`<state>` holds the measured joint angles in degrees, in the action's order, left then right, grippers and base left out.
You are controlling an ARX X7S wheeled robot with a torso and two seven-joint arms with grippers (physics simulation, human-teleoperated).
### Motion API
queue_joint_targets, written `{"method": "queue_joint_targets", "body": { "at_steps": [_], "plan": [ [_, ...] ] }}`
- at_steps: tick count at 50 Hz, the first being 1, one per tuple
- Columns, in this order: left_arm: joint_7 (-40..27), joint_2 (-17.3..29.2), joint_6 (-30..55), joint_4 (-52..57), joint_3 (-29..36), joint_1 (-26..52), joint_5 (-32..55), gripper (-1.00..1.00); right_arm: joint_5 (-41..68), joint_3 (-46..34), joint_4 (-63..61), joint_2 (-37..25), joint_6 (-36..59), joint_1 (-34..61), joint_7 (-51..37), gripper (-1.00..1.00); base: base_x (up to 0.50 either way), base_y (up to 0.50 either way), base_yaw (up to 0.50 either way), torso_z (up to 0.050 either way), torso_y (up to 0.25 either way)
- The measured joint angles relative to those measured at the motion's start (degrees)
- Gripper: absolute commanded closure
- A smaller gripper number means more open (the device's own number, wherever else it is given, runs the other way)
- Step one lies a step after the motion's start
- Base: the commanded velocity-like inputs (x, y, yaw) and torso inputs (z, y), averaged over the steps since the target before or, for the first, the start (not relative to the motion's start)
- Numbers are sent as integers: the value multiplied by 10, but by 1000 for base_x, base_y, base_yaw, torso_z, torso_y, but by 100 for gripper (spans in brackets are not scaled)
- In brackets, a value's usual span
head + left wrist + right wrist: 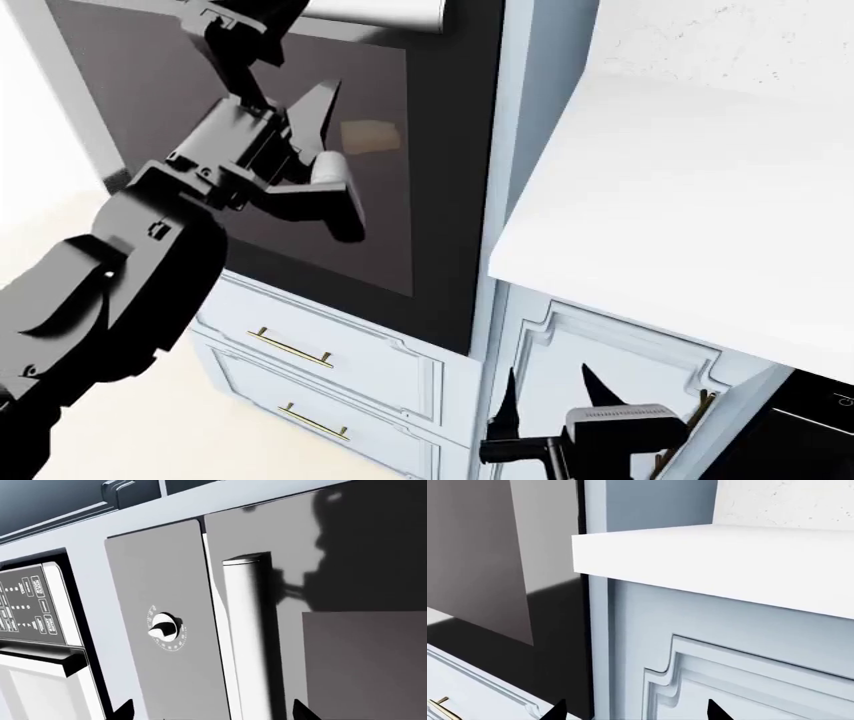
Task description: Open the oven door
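Oven door: seen shut, its dark glass panel set upright in the tall unit left of the white worktop.
Handle: a silver bar lying along the door's top edge.
Left gripper: held in front of the glass below the handle, jaws spread, nothing held.
Right gripper: held low before a pale blue cabinet front, jaws parted and empty.
Drawers: two brass-handled fronts seen under the oven.

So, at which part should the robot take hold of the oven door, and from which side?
Best at the silver bar handle on the top edge of the oven door. It stands off the glass, so the left gripper could probably come from the front, one of its fingers on each side of it.
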<state>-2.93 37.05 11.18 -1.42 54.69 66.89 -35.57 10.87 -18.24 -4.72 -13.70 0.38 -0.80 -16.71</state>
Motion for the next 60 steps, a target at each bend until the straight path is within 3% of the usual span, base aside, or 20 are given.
{"method": "queue_joint_targets", "body": {
  "at_steps": [35,60],
  "plan": [
    [-4,-27,-8,-61,1,21,9,-100,6,-8,0,-6,-3,1,-8,-100,0,0,0,0,0],
    [-27,-81,-37,-168,14,56,12,-100,9,-15,2,-10,-5,2,-13,-100,0,0,0,0,0]
  ]
}}
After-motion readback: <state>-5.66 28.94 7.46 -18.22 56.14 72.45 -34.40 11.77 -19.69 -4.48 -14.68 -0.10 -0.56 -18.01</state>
